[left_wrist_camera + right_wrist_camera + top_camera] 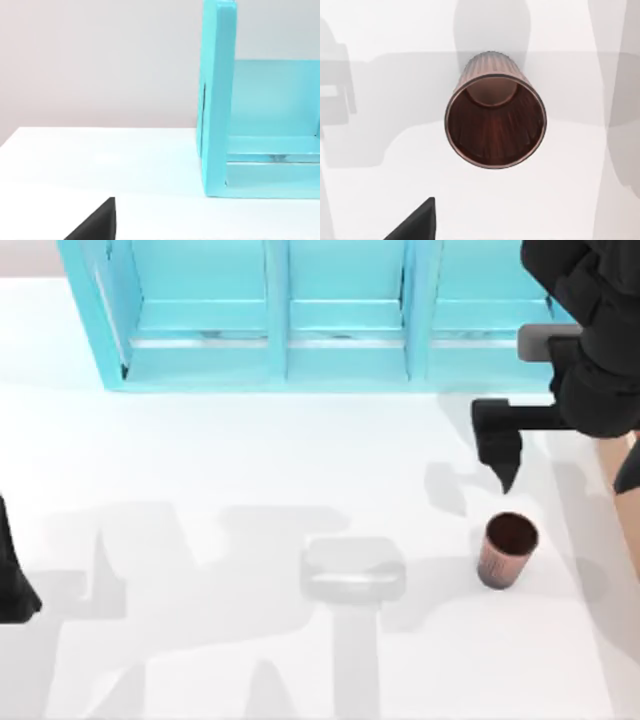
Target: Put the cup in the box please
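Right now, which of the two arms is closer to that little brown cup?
The right. Its tool hangs just above the copper-brown cup on the table's right side, not touching it. The left arm sits parked at the far left edge.

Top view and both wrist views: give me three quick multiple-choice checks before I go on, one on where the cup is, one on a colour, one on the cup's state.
1. Where does the cup stand on the table?
A. at the top view's right, just below the right gripper
B. inside the shelf unit
C. at the top view's left edge

2. What colour is the shelf unit?
A. tan
B. light blue
C. dark red

3. What state is the cup in?
A. tipped on its side
B. held off the table
C. upright, mouth open, free of any gripper

Key: 1 A, the top view puts it right of centre under the right gripper's tip. 2 B, top and left wrist views show light-blue walls. 3 C, the right wrist view looks down into its open mouth, nothing touching it. The left arm is parked at the left edge.
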Controlling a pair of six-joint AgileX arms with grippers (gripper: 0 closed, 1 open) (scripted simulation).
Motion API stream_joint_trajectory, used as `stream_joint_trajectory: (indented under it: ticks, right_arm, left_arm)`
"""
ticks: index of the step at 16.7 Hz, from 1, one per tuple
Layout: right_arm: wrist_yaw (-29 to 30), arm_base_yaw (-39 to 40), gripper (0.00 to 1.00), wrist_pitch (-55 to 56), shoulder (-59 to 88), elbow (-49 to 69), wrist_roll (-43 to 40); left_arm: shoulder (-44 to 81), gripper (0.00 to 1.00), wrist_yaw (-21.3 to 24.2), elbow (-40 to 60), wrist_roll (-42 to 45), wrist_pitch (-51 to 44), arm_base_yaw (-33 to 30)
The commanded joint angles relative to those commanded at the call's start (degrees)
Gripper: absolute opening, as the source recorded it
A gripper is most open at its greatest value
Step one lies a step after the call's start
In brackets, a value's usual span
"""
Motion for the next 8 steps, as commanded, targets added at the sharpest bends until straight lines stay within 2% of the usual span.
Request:
stream_joint_trajectory:
  ticks: [4,8]
  right_arm:
    - [0.0,-0.2,1.0,1.1,0.1,-1.1,-0.1]
    - [0.0,-0.1,1.0,9.6,1.8,-7.7,0.0]
  left_arm:
    - [0.0,1.0,0.0,0.0,0.0,0.0,0.0]
    - [0.0,1.0,0.0,0.0,0.0,0.0,0.0]
